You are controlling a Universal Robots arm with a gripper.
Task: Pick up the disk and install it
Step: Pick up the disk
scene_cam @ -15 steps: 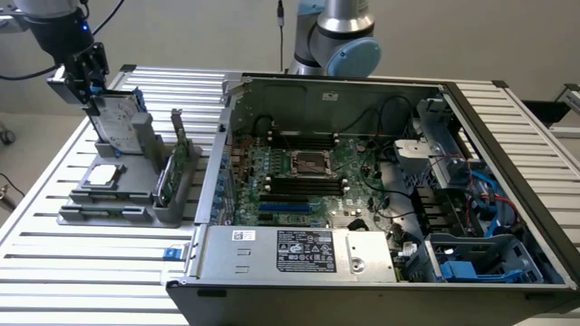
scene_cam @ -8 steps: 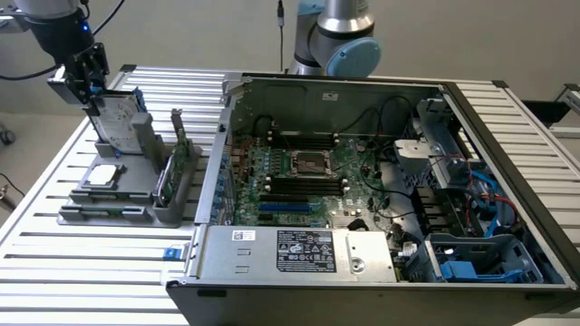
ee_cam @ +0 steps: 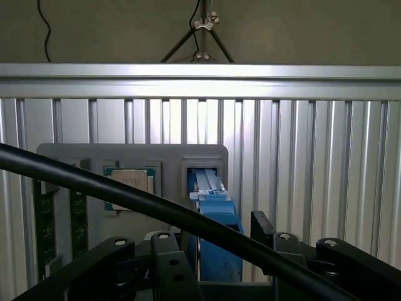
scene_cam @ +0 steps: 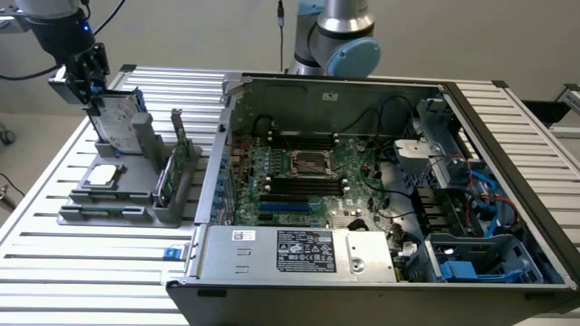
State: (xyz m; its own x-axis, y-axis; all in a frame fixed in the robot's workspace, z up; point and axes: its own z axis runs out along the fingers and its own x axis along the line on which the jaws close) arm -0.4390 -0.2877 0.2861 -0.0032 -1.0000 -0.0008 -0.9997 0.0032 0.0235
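The disk stands on edge in the back slot of a grey holder at the exterior view's left, its white label facing out. My gripper is down over its top edge, a finger on either side. In the wrist view the disk's blue carrier frame sits between the two black fingers, with a gap showing on one side. The gripper is open and nothing is lifted.
The grey holder also carries a small square silver chip and an upright green circuit card. An open computer case with motherboard, cables and blue drive bays takes up the exterior view's right. A black cable crosses the wrist view.
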